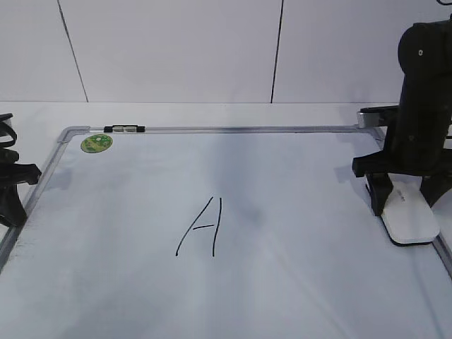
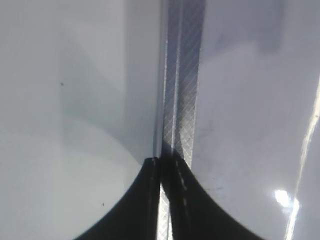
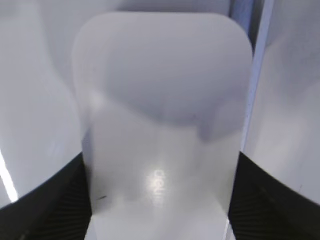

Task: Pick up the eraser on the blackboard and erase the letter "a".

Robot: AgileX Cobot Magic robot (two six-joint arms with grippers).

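Observation:
The white eraser [image 1: 409,215] lies flat at the right edge of the blackboard [image 1: 296,289], a white dry-erase board with a grey frame. My right gripper [image 1: 404,202] stands over it with a finger on each long side, shut on it. In the right wrist view the eraser [image 3: 160,115] fills the space between the fingers [image 3: 160,200]. No small letter "a" shows on the board. Only a tall capital "A" [image 1: 201,227] shows, with a faint grey smudge [image 1: 256,212] to its right. My left gripper [image 1: 10,191] is shut and empty over the board's left frame [image 2: 182,75].
A round green sticker [image 1: 96,143] sits in the board's far left corner. A small black-and-clear marker pen [image 1: 124,128] lies on the far frame rail. White wall panels stand behind the table.

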